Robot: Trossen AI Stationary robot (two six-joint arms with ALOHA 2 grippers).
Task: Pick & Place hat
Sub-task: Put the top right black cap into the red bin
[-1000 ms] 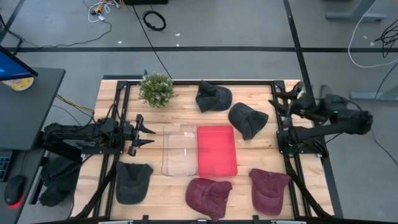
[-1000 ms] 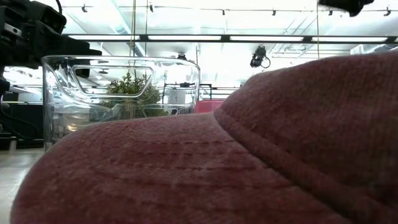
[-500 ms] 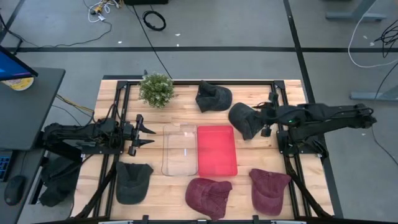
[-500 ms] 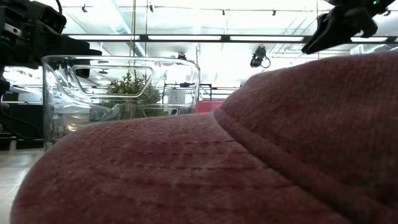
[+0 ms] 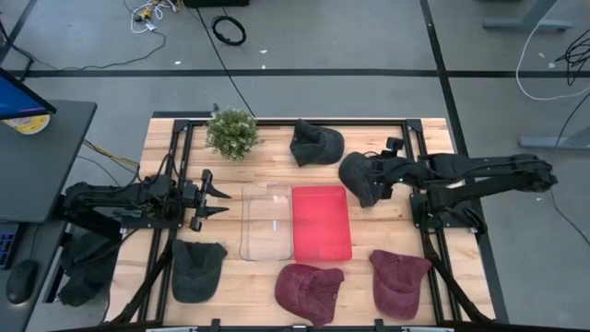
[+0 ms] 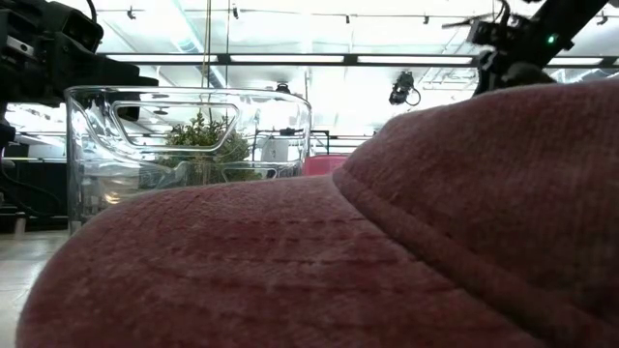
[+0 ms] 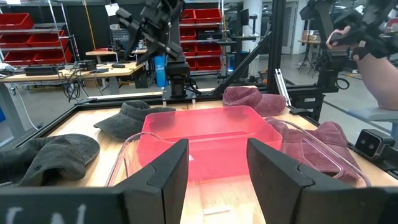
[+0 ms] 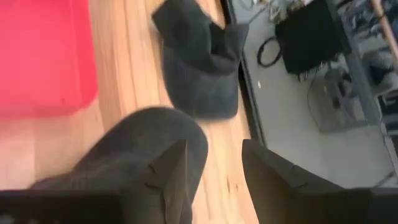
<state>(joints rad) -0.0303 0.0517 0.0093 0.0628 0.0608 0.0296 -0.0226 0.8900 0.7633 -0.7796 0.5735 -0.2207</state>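
Several caps lie on the table, and the one being worked on is a dark grey hat [image 5: 362, 179] [image 8: 140, 149] resting crown up just right of the red bin [image 5: 322, 222]. My right gripper [image 5: 385, 174] [image 8: 211, 177] is open right over the hat's right side, one finger above the crown and the other above bare wood. My left gripper [image 5: 214, 198] [image 7: 217, 171] is open and waits at the left of the clear bin [image 5: 266, 221]. My right gripper comes at the dark grey hat's crown [image 8: 168, 134] slanting down from the table's right. I cannot tell whether its fingers touch the cloth.
A second dark hat [image 5: 316, 143] [image 8: 199, 56] lies toward the far edge, a dark hat [image 5: 197, 269] near left, and two maroon hats [image 5: 310, 291] [image 5: 399, 281] along the near edge. A potted plant [image 5: 232, 132] stands far left. The nearest maroon hat [image 6: 387, 251] fills the low view.
My right arm has stretched out from the table's far right corner toward the left and come down to the dark grey hat, with most of that travel early in the second. The hat has stayed where it was.
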